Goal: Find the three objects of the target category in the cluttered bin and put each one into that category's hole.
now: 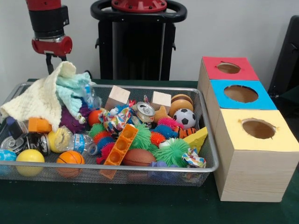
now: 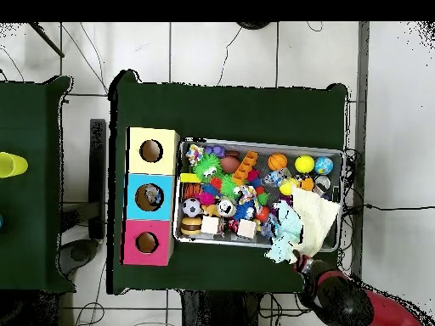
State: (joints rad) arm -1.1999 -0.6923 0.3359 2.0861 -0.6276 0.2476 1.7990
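Observation:
The wire mesh bin (image 1: 211, 140) is full of toys; it also shows in the overhead view (image 2: 343, 182). My gripper (image 1: 52, 69) hangs over the bin's far left corner, shut on a cream and mint knitted cloth (image 1: 39, 95) that it holds up by its top. One clear bottle with a blue label (image 1: 77, 142) lies at the front left among balls. A second clear bottle (image 1: 91, 99) pokes out from under the cloth. The red-topped box's hole (image 1: 228, 68) is at the far right, seen from above too (image 2: 146, 243). No third bottle shows.
The blue-topped box (image 1: 240, 93) and the yellow-topped box (image 1: 258, 128) stand in line with the red one. Silver cans (image 1: 145, 111) (image 1: 14, 142), spiky balls, a football (image 1: 186, 118), wooden blocks and an orange brick (image 1: 120, 144) fill the bin.

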